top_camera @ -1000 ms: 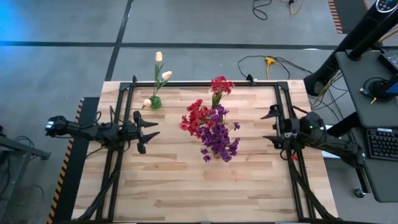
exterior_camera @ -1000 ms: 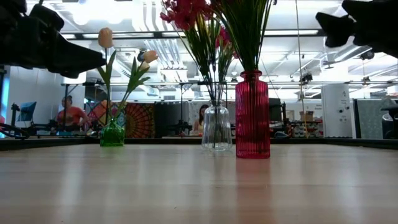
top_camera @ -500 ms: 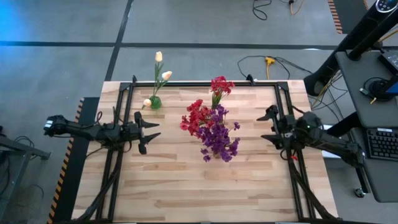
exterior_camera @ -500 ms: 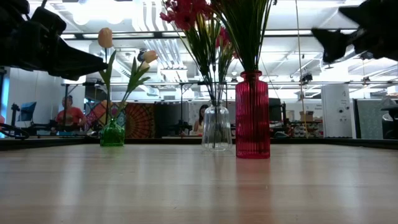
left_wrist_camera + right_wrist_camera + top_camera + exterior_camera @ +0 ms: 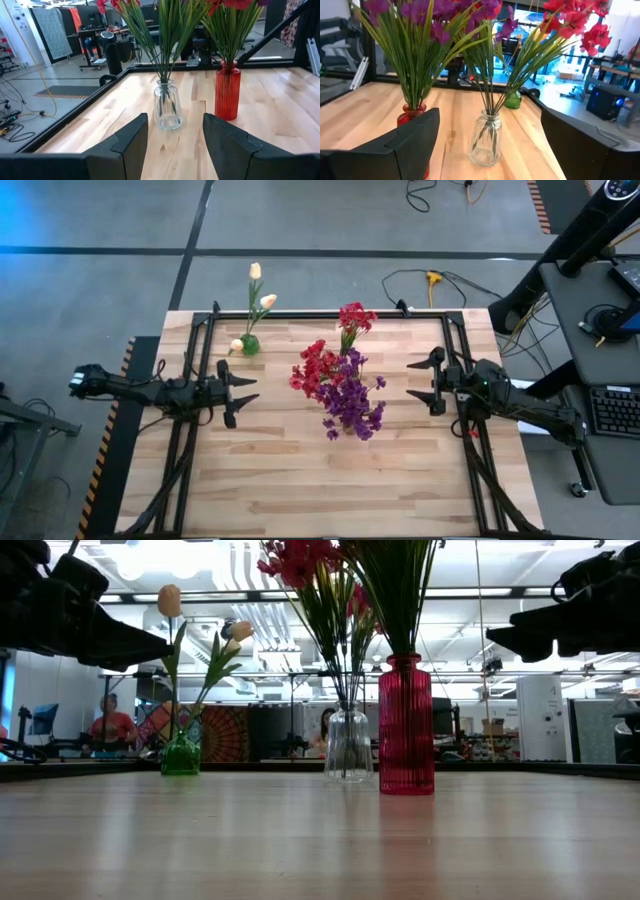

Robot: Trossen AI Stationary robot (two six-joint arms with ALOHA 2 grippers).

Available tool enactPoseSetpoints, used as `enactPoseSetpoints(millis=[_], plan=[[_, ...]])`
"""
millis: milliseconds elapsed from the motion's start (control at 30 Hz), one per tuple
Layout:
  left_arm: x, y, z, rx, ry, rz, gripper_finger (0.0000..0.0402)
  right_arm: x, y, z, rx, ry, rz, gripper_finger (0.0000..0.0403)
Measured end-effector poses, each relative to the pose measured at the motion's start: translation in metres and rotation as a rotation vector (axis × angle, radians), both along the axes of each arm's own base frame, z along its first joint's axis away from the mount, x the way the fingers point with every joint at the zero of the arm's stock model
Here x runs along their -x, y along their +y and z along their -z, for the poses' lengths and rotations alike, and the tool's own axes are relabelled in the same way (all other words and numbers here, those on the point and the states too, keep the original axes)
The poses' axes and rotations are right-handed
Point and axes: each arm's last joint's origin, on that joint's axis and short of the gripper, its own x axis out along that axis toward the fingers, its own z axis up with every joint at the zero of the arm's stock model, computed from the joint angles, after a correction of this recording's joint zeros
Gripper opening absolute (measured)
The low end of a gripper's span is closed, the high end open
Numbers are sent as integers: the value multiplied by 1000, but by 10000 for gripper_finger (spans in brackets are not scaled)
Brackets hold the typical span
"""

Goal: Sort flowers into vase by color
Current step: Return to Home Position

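Observation:
Cream-yellow tulip buds (image 5: 257, 290) stand in a small green vase (image 5: 181, 755) near the table's far edge. Red flowers (image 5: 318, 368) have their stems in a clear glass vase (image 5: 348, 745) at mid-table. Beside it, purple flowers (image 5: 350, 405) stand in a red ribbed vase (image 5: 406, 725). My left gripper (image 5: 245, 387) hovers level at the table's left, open, pointing at the vases (image 5: 175, 135). My right gripper (image 5: 412, 380) hovers level at the table's right, open wide, facing the same vases (image 5: 490, 120). Neither holds anything.
A black frame (image 5: 200, 370) runs along the table's left, right and far sides. Bare wood lies between the vases and the near edge (image 5: 320, 480). Beyond the table, people sit at desks (image 5: 112, 725).
My right gripper has come down a little, tipped from pointing upward to level, and its fingertips have swung toward the vases. It stays open. The flowers and vases have not moved.

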Motion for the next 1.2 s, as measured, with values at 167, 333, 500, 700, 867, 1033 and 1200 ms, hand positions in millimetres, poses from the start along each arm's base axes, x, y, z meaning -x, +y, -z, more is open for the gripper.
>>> enactPoseSetpoints(millis=[167,333,500,700,867,1033,1200], plan=[[0,0,1,-2,9,0,173,0,0,0,29,4,2,341],[-1,0,1,-3,15,0,173,0,0,0,36,5,3,341],[-1,0,1,-3,16,0,173,0,2,0,25,6,-8,341],[-1,0,2,-4,22,0,173,-2,7,0,8,4,-71,341],[-2,0,3,-5,27,0,173,-3,7,1,-5,13,-71,341],[-2,0,3,-6,28,0,173,-3,7,1,-7,18,-71,341],[-2,0,3,-6,29,0,173,-3,7,1,-7,17,-71,341]])
